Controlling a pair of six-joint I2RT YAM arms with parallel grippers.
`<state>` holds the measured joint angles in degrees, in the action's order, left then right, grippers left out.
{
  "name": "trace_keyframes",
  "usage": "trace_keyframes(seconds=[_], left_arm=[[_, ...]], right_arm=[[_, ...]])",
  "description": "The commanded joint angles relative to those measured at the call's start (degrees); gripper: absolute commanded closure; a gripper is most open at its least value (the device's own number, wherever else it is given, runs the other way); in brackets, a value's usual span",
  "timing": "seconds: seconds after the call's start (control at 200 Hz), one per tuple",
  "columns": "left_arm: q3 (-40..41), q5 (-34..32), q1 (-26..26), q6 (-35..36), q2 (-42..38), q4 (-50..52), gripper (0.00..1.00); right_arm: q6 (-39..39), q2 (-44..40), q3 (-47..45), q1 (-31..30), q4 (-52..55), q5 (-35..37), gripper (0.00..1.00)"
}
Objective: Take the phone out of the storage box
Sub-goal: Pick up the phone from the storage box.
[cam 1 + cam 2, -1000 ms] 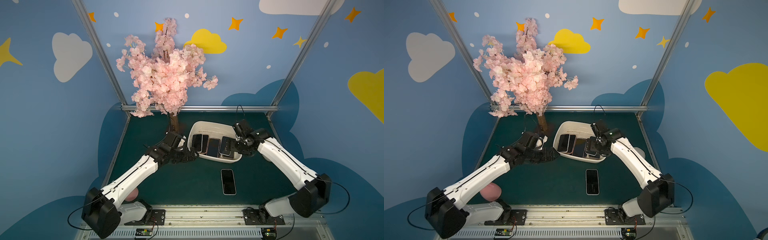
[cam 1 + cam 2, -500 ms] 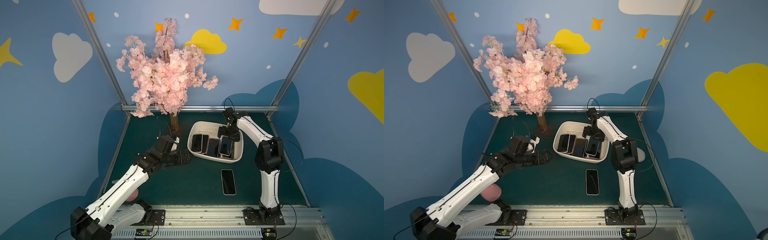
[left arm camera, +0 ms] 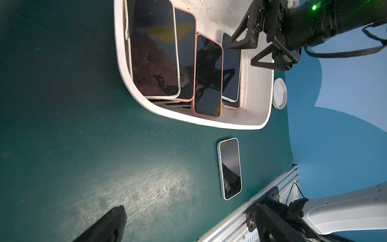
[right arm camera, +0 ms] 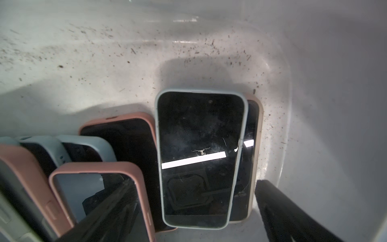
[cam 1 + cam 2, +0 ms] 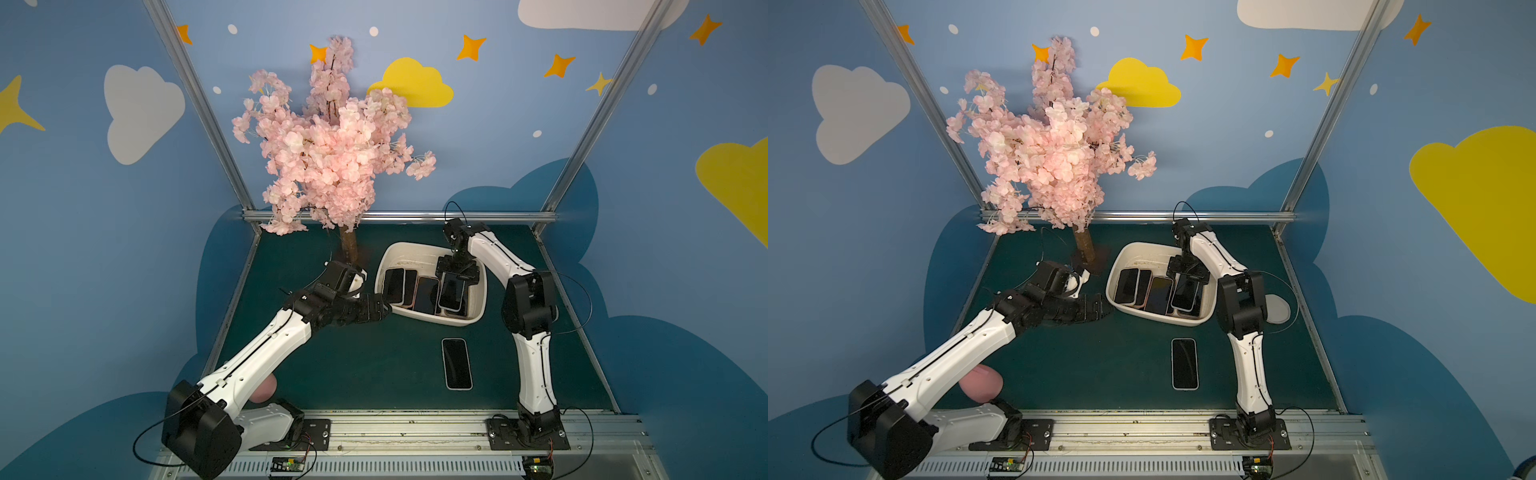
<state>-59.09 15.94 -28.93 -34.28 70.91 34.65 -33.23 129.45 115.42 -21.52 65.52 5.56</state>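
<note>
**Right gripper spread over a phone in the storage box**

A dark green table (image 5: 332,365) carried a cream-white storage box (image 5: 432,319) toward its far edge, right of centre. Two white robot arms (image 5: 266,353) reached in from the near edge. The left gripper (image 5: 376,308) hung just beside the box's left wall, jaws spread, holding nothing. The right gripper (image 4: 194,183) hung inside the box at its right end, jaws wide apart and empty, straddling a pale-blue-cased phone (image 4: 199,157). That phone lay screen up on a cream-cased phone (image 4: 251,125) by the box's right wall. Pink-cased phones (image 4: 117,136) overlapped in a row toward the left end. A loose phone (image 5: 456,363) lay flat on the table, outside the box and near its near wall.

The pale-blue-cased phone looked a stiff, thin slab, fairly light, its glossy glass face likely to slip and to crack if dropped. The matte case edges seemed the safest hold: pinch across the two long sides near the end facing the table's far edge, then lift straight up clear of its neighbours
</note>
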Motion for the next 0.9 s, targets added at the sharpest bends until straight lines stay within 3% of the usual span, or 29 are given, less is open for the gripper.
trace_keyframes(seconds=[0.0,0.521,0.896], left_arm=[[-0.9,2.0,0.5,1.1,0.4,-0.9,0.0],[-1.2,2.6,0.9,1.2,1.5,-0.5,0.0],[-1.5,3.1,1.0,1.3,2.2,-0.7,0.0]], right_arm=[[-0.7,1.8,0.7,0.6,2.1,1.1,0.05],[-0.6,6.1,2.5,1.4,1.3,0.0,0.05],[-1.2,4.4,3.3,1.7,0.1,-1.9,0.05]])
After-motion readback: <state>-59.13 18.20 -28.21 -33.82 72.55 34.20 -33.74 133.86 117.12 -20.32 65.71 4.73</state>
